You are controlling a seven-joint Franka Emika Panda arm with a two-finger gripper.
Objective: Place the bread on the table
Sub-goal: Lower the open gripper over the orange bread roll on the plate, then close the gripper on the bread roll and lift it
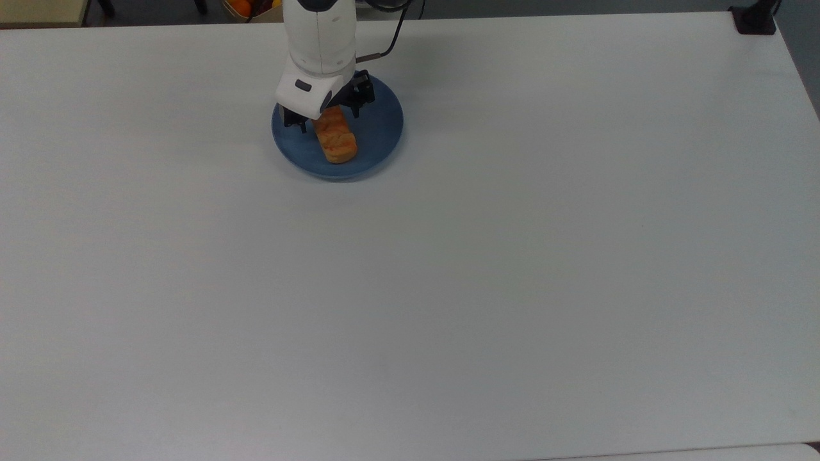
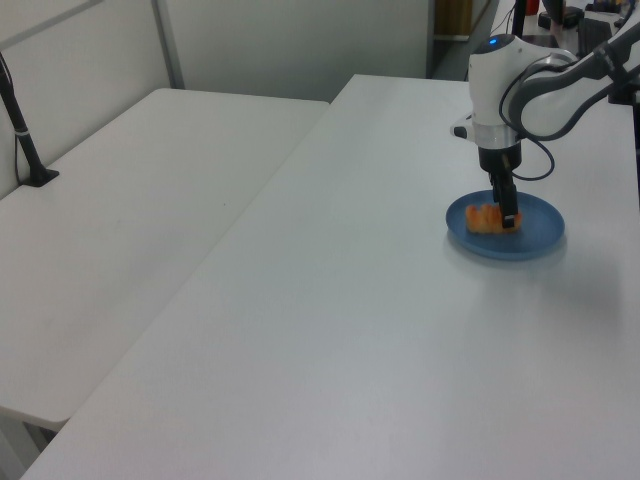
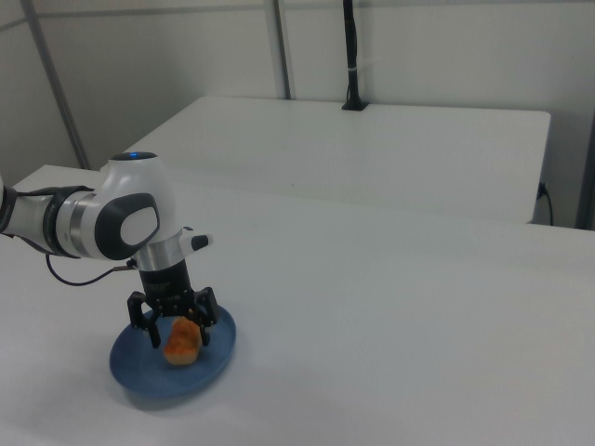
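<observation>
I see the bread (image 1: 336,141) lying on the blue plate (image 1: 378,134), far-left part of the white bench (image 1: 448,269) in the top view. The gripper (image 3: 177,333) is down over the roll's far end, fingers (image 3: 205,327) spread open, one either side of it (contact not discernible). In the left view, one finger (image 2: 508,208) crosses the bread (image 2: 485,217).

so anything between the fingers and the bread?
Nothing visible. The gripper is down over the bread on the plate, open, one finger on either side of it.
</observation>
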